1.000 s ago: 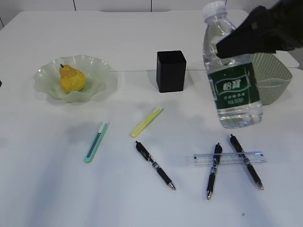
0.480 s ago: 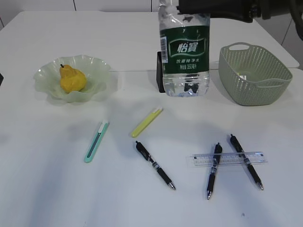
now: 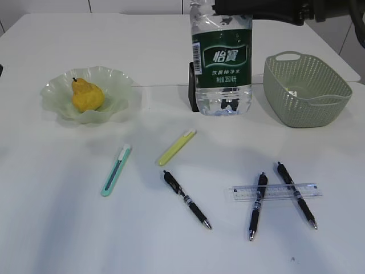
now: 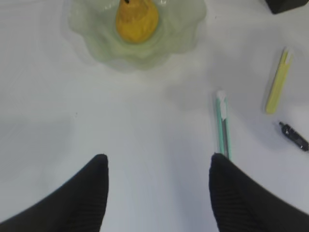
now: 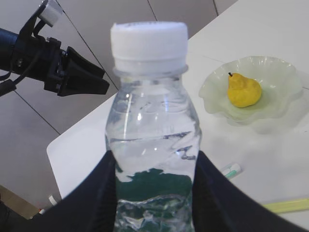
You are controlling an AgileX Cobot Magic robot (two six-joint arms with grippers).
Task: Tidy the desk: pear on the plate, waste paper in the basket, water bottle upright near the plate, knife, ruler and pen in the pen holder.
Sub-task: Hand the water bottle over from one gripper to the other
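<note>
The right gripper [image 5: 152, 188] is clamping the bottle [image 3: 221, 60] upright, hovering before the holder [image 3: 193, 88], well apart from the plate [image 3: 122, 91]. Carried low, it risks toppling the holder. The left gripper [image 4: 157, 193] is hanging open, empty.

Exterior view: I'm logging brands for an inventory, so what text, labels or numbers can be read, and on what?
"怡寶": large white characters on the dark green label of the water bottle.
Smaller print and the barcode on that label: too small to read.
Markings on the ruler: too small to read.
Nothing else carries readable text.
</note>
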